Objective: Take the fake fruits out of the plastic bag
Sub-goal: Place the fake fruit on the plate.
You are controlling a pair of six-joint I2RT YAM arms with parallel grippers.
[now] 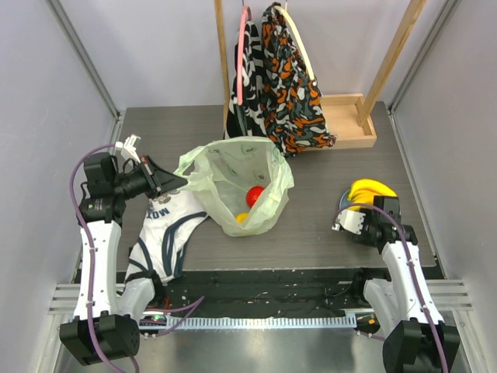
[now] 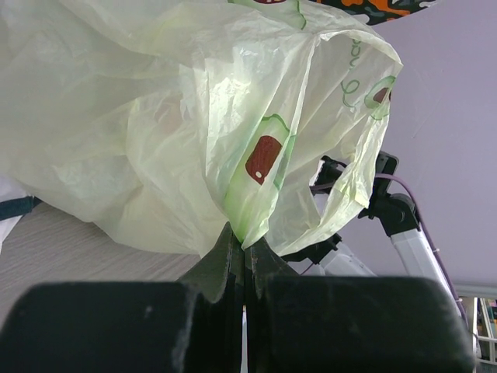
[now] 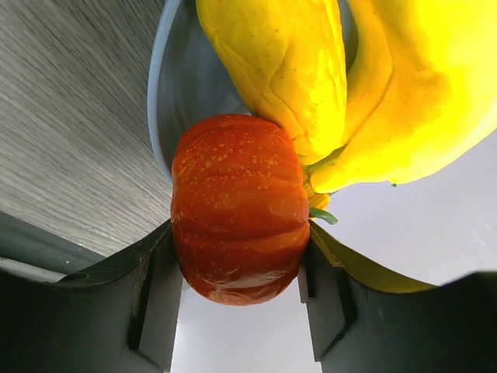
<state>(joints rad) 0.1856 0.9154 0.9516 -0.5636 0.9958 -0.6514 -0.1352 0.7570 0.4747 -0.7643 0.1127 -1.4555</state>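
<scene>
The pale yellow-green plastic bag [image 1: 233, 167] printed with avocado halves lies mid-table with its mouth open. Inside it I see a red round fruit [image 1: 255, 194] and a small yellow piece [image 1: 243, 217]. My left gripper [image 1: 169, 181] is shut on the bag's left rim, pinching a fold of the bag [image 2: 256, 155] between its fingertips [image 2: 245, 245]. My right gripper [image 1: 349, 219] is shut on an orange-red ribbed fruit [image 3: 239, 225]; both fingers press its sides. It touches the yellow banana [image 3: 404, 93] on a grey plate [image 3: 167, 93]. The banana [image 1: 371, 190] also shows in the top view.
A white garment with navy stripes [image 1: 167, 225] lies under the left arm. A wooden rack [image 1: 349, 124] at the back holds black-white and orange patterned cloths [image 1: 287, 85]. Walls close in both sides of the table.
</scene>
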